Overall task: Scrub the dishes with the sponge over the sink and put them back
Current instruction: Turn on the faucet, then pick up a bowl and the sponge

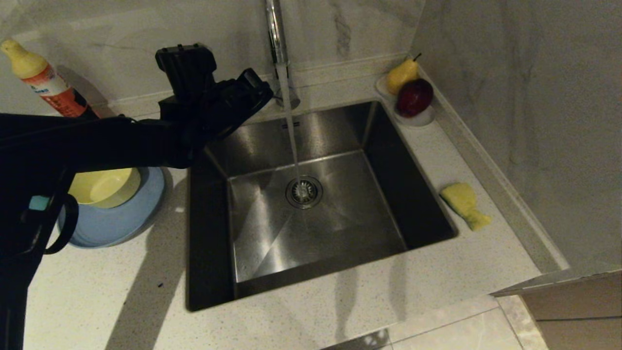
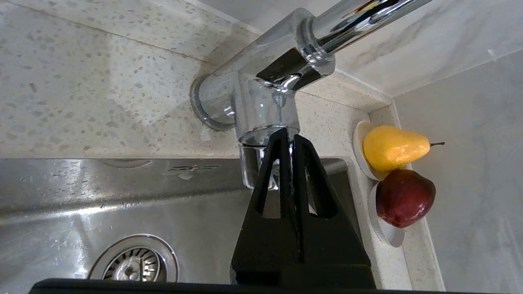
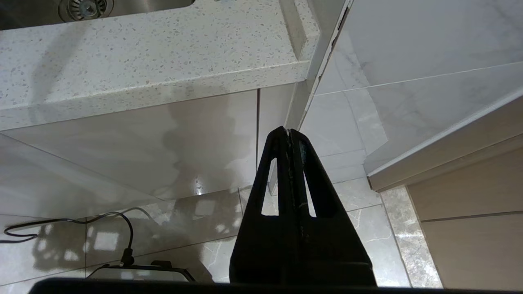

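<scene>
Water runs from the chrome tap (image 1: 276,34) into the steel sink (image 1: 340,223), onto the drain strainer (image 1: 303,192). My left gripper (image 1: 267,92) is shut and empty, its tips right by the tap's base (image 2: 261,110), just left of the stream; in the left wrist view the left gripper (image 2: 288,136) points at that base. A pale yellow bowl (image 1: 104,187) sits on a light-blue plate (image 1: 116,221) on the counter left of the sink, partly hidden by my arm. The yellow sponge (image 1: 465,204) lies on the counter right of the sink. My right gripper (image 3: 289,131) hangs shut in front of the counter edge.
A small white dish (image 1: 418,119) with a yellow pear (image 1: 402,75) and a red fruit (image 1: 414,97) stands at the back right corner. A soap bottle (image 1: 43,80) leans at the back left. Marble walls close off the back and right.
</scene>
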Tool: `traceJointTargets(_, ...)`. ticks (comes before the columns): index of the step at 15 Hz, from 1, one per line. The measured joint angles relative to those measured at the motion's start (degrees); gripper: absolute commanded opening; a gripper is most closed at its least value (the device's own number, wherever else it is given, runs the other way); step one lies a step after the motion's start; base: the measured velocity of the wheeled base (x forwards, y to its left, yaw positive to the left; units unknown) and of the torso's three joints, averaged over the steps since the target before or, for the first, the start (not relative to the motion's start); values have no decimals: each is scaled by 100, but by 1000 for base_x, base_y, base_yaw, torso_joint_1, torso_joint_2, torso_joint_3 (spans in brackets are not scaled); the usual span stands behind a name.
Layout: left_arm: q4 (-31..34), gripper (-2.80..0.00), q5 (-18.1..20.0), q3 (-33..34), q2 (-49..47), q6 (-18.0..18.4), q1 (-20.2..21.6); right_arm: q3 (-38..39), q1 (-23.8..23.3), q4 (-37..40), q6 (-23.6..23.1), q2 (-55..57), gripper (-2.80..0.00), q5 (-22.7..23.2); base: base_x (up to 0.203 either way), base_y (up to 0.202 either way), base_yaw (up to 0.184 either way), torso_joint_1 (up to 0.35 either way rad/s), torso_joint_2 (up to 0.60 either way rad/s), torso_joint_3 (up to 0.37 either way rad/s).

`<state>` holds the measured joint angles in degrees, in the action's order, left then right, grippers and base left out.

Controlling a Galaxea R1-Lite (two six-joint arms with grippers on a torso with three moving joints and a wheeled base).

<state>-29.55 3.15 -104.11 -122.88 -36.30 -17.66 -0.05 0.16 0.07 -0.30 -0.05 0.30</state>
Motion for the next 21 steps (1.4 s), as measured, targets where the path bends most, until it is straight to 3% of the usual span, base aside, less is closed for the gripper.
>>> traceJointTargets(6, -221, -280, -184, 275, 66, 30, -49, 0, 0, 2, 0, 0, -280, 2, 0, 0, 0, 0, 0, 0)
traceJointTargets(10, 82, -280, -337, -265, 212, 39, 172, 2, 0, -1, 1, -1, -280, 0, 0, 0, 0, 0, 0, 0)
traceJointTargets(15, 770, -280, -353, -334, 1092, 203, 282, 2, 0, 2, 0, -2, -280, 2, 0, 0, 0, 0, 0, 0)
traceJointTargets(18, 1631, -280, -606, -228, 1923, 699, 276, 0, 0, 0, -2, 0, -280, 2, 0, 0, 0, 0, 0, 0)
traceJointTargets(21, 2142, -280, -1317, 282, 2868, 1588, 284, 0, 0, 2, 1, 0, -280, 0, 0, 0, 0, 0, 0, 0)
